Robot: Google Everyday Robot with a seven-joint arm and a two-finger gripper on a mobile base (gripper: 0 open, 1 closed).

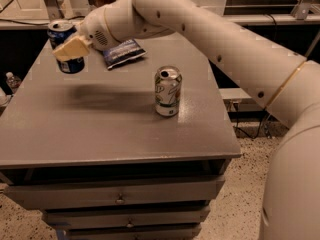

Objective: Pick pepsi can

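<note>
The pepsi can [65, 46] is dark blue with a silver top, upright and held above the far left part of the grey table [115, 134]. My gripper [70, 49] is shut on the can, its cream finger [74, 47] across the can's front. The can is lifted off the tabletop and casts a shadow below it. My white arm reaches in from the upper right.
A white-and-green can [167, 91] stands upright near the table's middle. A dark blue chip bag [122, 52] lies at the far side. Drawers [120, 199] sit under the tabletop. A water bottle [12, 81] stands beyond the left edge.
</note>
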